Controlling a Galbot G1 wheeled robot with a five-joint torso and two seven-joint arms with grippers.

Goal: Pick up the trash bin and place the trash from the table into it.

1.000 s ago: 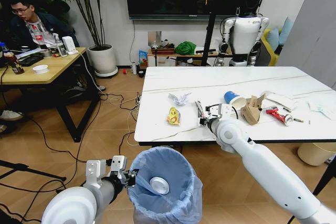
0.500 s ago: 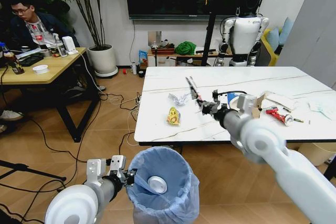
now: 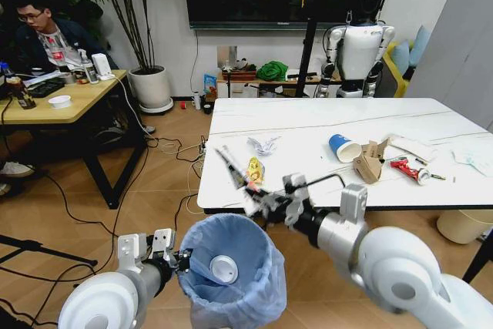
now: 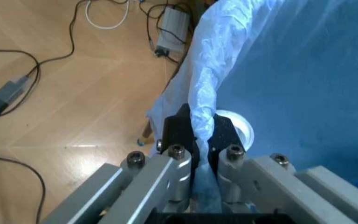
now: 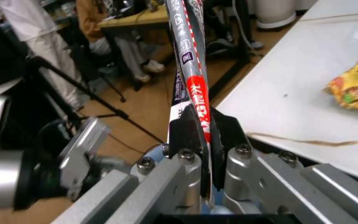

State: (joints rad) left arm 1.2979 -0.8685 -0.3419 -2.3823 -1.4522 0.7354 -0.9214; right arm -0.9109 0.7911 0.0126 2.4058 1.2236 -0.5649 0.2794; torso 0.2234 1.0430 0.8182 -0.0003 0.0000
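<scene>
Below the table's (image 3: pixel 231 190) front edge, left hand (image 3: pixel 182 260) pinches the trash bin's (image 3: pixel 231 283) soft blue liner at its rim. Right hand (image 3: pixel 258 204) clamps a silver-red wrapper (image 3: pixel 233 169) above the bin; judged light, flimsy, slippery, best gripped low.

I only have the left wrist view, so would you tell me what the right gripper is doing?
Observer: The right gripper is shut on a long silver-and-red wrapper, which sticks up from its fingers.
Operator: Where is it relative to the bin?
Observer: It is just above the bin's far rim, between the bin and the table edge; the left gripper clamps the bin's rim on the robot's left.
Operator: What trash lies on the table?
Observer: A yellow wrapper, a blue cup and a torn cardboard box, among other bits.
</scene>
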